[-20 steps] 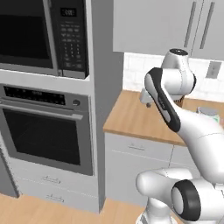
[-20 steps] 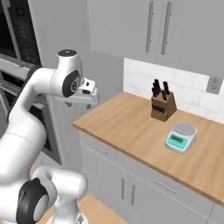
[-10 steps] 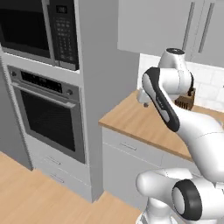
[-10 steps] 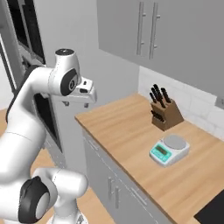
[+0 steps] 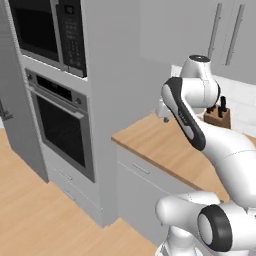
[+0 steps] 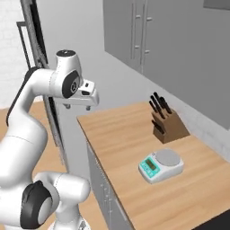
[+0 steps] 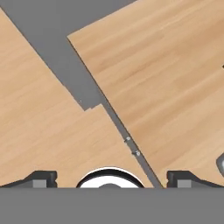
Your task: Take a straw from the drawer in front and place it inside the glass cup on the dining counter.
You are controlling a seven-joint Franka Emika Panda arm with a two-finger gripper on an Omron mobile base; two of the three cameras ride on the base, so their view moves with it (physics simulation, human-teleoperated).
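Left base view: the white arm rises from the lower right, and its gripper (image 5: pixel 165 116) hangs at centre frame above the near end of a light-wood counter (image 5: pixel 165 145); its opening cannot be judged here. A grey drawer front with a slim bar handle (image 5: pixel 140 169) sits just under the counter edge, shut. A wall oven (image 5: pixel 62 130) with a microwave (image 5: pixel 47 30) above it stands at the left, and a knife block (image 5: pixel 218 114) is at the right behind the arm. Right base view: the gripper (image 6: pixel 80 104) is at upper left, over the counter's left corner; the knife block (image 6: pixel 165 121) and a kitchen scale (image 6: pixel 161 165) stand at centre right, apart. Hand view: the two fingertips (image 7: pixel 40 178) stand far apart at the bottom corners, spread wide and holding nothing, above counter top and wood floor (image 7: pixel 39 131). The straw cannot be found in any view
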